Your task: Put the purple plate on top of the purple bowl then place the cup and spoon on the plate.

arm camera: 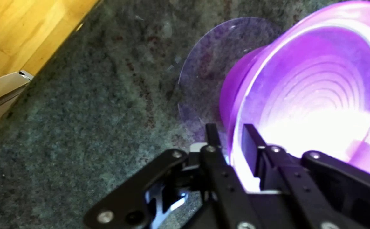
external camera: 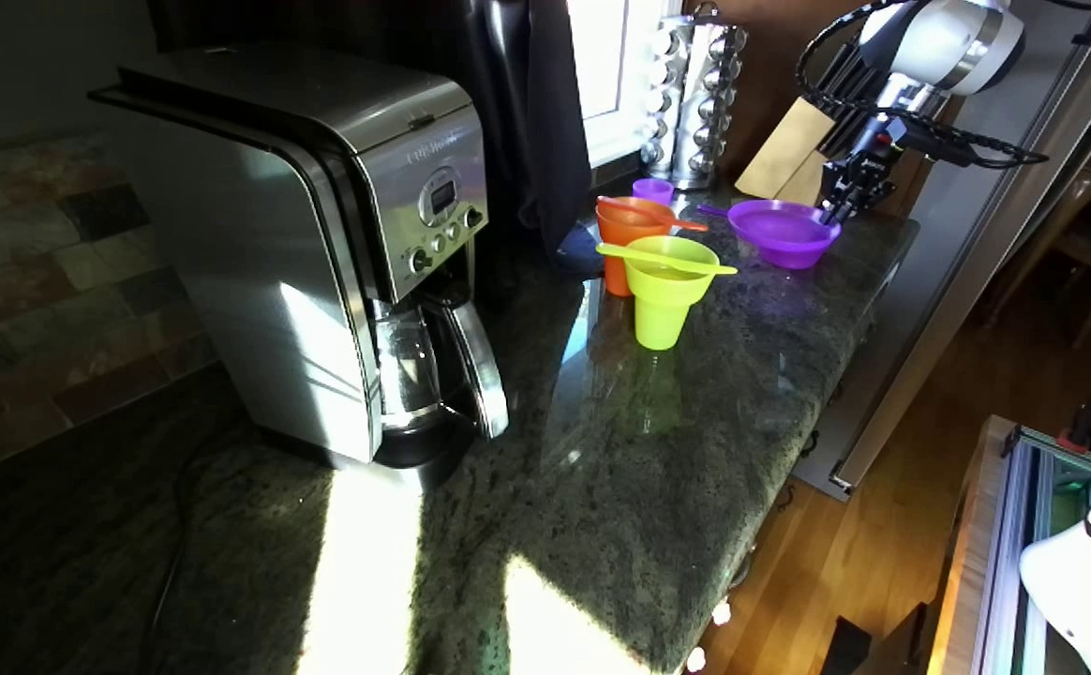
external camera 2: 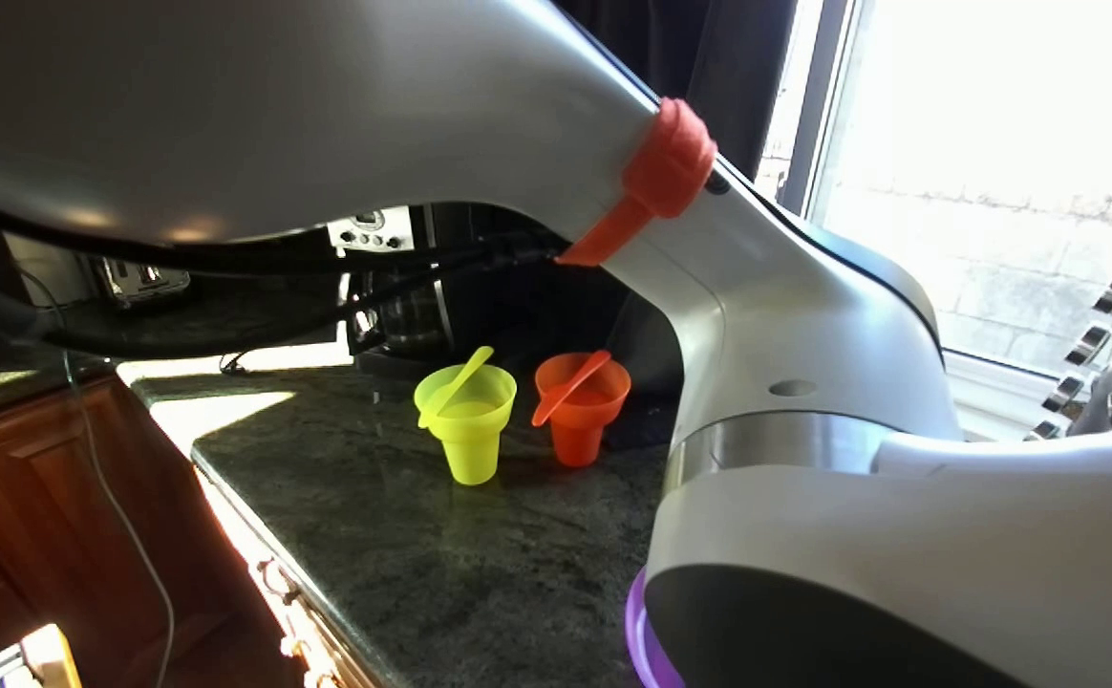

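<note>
The shallow purple plate sits on the narrower purple bowl near the far end of the counter. In the wrist view the plate fills the right side, and the bowl's wall shows below its rim. My gripper is partly open, one finger inside the plate's rim and one outside, with gaps visible; it also shows in an exterior view. The small purple cup stands at the back. A purple spoon handle shows beside the plate; its other end is hidden.
A yellow-green cup and an orange cup, each with a spoon across it, stand near the plate. A coffee maker, knife block and spice rack line the back. The counter's edge lies beside the gripper.
</note>
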`<state>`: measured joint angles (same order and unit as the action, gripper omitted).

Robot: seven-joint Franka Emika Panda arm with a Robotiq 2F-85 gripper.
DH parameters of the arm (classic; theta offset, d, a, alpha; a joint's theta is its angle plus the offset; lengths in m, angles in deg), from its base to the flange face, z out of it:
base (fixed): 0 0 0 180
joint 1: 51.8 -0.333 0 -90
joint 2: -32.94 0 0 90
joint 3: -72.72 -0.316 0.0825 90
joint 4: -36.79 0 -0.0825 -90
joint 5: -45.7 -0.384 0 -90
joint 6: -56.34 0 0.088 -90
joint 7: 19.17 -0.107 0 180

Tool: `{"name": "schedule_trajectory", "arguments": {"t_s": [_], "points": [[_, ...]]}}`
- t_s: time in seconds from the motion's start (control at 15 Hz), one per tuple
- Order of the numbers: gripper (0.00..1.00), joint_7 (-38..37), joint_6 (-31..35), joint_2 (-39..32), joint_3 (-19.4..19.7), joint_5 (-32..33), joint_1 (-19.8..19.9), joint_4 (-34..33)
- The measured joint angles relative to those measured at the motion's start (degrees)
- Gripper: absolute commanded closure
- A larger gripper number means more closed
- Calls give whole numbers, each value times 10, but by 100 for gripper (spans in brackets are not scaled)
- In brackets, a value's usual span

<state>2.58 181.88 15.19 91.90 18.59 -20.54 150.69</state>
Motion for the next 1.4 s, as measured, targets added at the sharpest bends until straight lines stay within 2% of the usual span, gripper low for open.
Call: {"name": "schedule_trajectory", "arguments": {"t_s": [0.2,0.4,0.87,1.4], "points": [[19,0,0,0,0,0,4,0],[0,0,0,0,0,0,10,-4],[0,0,0,11,0,0,24,-14],[0,-39,-1,32,-8,1,12,-15]]}}
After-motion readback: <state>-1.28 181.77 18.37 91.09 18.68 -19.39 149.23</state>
